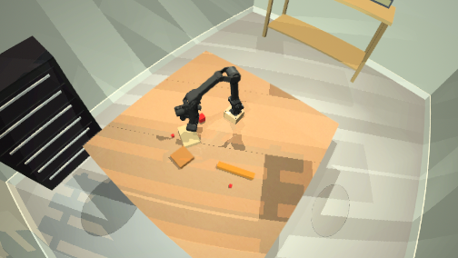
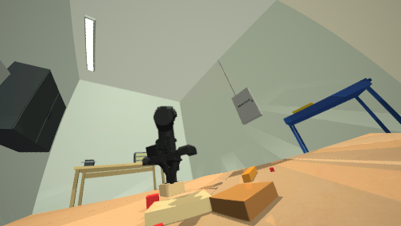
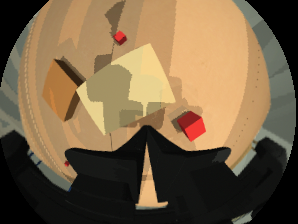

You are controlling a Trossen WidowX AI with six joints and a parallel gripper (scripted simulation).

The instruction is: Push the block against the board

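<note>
Gripper [image 1: 192,128] [image 3: 147,128] points down beside the pale block [image 1: 189,136] [image 2: 179,208] [image 3: 131,90], fingertips together, holding nothing.

The top view looks steeply down from high up, the arm [image 1: 206,87] [image 2: 165,133] towards 11 o'clock. The exterior view, low and tilted, faces it across the surface [image 1: 150,182] [image 2: 338,175] [image 3: 215,60]. The wrist view looks down close; all share the pale slab [image 1: 188,137] [image 2: 179,208] [image 3: 145,75].

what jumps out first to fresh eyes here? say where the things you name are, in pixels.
The black arm [image 1: 211,87] [image 2: 165,119], bent over the wooden table [image 1: 291,123], its jaws shut beside a pale yellow block [image 1: 189,136] [image 2: 179,208] [image 3: 131,90]. Next, the orange-brown block [image 1: 182,157] [image 2: 243,199] [image 3: 61,91] near that block, and the bright red cube [image 1: 202,118] [image 2: 152,200] [image 3: 192,126] on the pale block's other side.
</note>
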